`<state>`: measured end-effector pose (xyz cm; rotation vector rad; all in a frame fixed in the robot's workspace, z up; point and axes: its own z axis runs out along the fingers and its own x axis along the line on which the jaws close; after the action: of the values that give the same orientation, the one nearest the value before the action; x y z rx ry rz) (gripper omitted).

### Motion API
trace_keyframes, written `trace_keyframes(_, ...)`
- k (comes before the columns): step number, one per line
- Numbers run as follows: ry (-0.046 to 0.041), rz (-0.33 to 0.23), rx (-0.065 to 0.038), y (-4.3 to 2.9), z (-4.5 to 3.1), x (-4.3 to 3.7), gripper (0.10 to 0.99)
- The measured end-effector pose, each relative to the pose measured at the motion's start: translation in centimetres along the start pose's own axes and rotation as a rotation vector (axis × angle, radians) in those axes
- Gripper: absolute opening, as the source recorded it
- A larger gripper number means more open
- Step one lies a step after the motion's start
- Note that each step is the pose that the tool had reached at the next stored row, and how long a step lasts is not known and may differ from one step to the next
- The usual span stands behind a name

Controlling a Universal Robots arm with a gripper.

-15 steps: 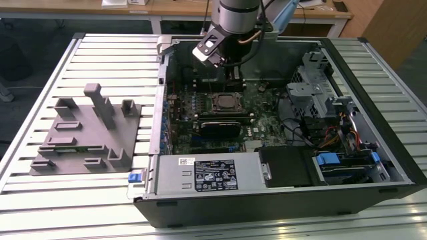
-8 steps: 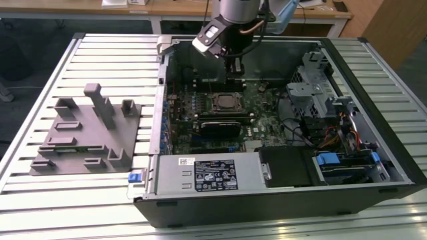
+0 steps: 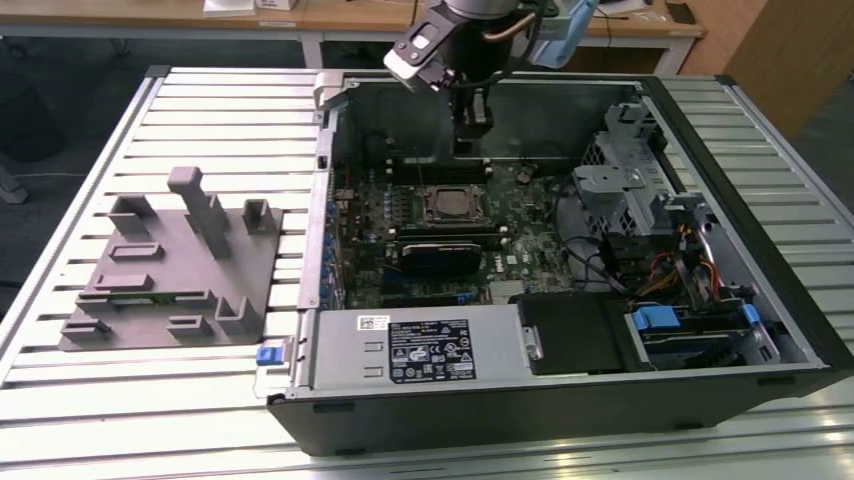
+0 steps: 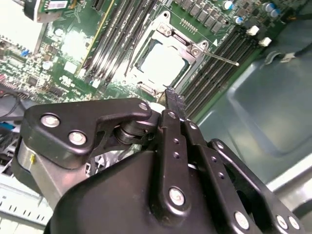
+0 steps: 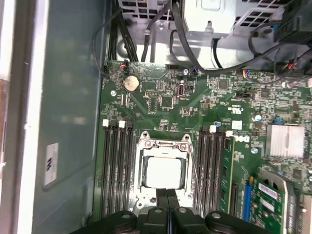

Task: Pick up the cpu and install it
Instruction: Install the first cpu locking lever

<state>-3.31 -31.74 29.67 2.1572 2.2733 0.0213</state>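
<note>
While your claw hangs pressed together and empty at the lower middle of the first wrist view, the cpu lies seated in its socket, just above the fingertips.

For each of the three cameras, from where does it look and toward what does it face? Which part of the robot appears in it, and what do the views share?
Exterior view: off the arm, raised, looking down into the open computer case; the arm and gripper hang over it.
First wrist view: on the arm, facing straight down at the cpu in its socket; gripper fingers shut.
Second wrist view: on the arm, looking obliquely past the gripper at the cpu.
Shared: both wrist views show cpu and gripper.
</note>
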Motion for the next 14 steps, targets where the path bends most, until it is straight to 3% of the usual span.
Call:
trace_keyframes(4,0.0002,-0.011,0.000,0.01,-0.37,0.00,0.106)
trace_keyframes(14,0.0024,-0.188,0.001,0.00,-0.31,0.00,0.106)
